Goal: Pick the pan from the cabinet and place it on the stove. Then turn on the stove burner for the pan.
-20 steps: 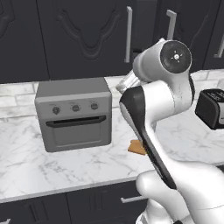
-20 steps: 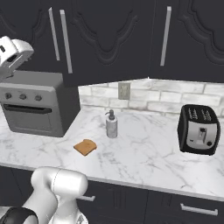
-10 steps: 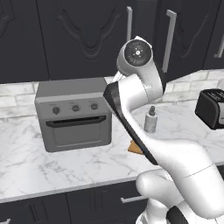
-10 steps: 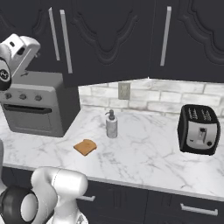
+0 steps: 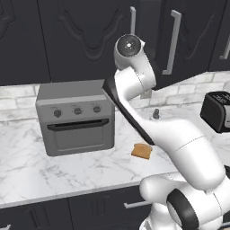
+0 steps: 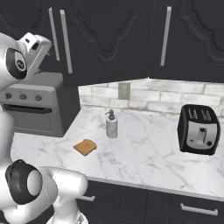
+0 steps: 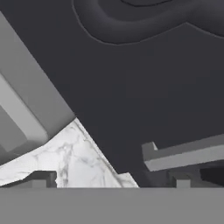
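A white marble kitchen counter (image 6: pixel 144 153) runs under near-black wall cabinets with carved door panels (image 5: pixel 85 36) and long silver bar handles (image 7: pixel 183 153). The robot's two-finger gripper (image 7: pixel 109 180) has its jaws spread wide and empty, raised close to a cabinet door beside one handle. Beyond it on the counter stand a boxy grey toaster oven (image 5: pixel 76 117), a toast slice (image 6: pixel 85 147), a soap dispenser (image 6: pixel 111 124) and a black toaster (image 6: pixel 198 130).
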Tool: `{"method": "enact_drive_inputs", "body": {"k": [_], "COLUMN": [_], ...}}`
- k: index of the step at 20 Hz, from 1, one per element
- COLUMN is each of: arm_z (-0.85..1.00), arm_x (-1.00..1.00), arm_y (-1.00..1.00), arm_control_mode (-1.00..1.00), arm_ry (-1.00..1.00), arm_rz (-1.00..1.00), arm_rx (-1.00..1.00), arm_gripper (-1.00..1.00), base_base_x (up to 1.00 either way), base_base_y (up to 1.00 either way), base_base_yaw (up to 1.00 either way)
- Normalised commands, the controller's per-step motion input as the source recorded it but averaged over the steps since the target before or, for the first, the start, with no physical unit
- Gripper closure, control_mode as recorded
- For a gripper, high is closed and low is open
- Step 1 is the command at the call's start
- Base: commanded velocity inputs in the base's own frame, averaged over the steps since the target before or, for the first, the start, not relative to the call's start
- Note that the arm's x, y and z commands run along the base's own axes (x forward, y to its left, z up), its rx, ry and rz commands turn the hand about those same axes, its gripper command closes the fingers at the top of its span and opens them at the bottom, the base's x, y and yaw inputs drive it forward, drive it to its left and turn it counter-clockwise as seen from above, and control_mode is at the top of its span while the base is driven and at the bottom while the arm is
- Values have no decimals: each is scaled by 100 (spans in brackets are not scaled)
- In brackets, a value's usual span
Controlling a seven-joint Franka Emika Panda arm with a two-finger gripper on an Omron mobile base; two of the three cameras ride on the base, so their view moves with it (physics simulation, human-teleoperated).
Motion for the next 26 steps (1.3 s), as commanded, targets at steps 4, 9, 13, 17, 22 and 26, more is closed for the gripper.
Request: {"method": "enact_drive_inputs", "body": {"k": [4,9,13,17,22,26], "arm_z": [0,0,-9,-20,-28,-19], "arm_x": [47,37,16,14,-15,-26], "arm_y": [-6,-11,-22,-29,-36,-23], "arm_control_mode": [-100,-100,-100,-100,-100,-100], "arm_ry": [14,10,1,1,0,-1], "arm_rz": [0,-1,-4,-2,-2,-2], "arm_rx": [-7,-7,-4,-1,0,0], "arm_gripper": [-100,-100,-100,-100,-100,-100], "base_base_x": [0,0,0,0,0,0], "base_base_y": [0,0,0,0,0,0], "base_base_yaw": [0,0,0,0,0,0]}}
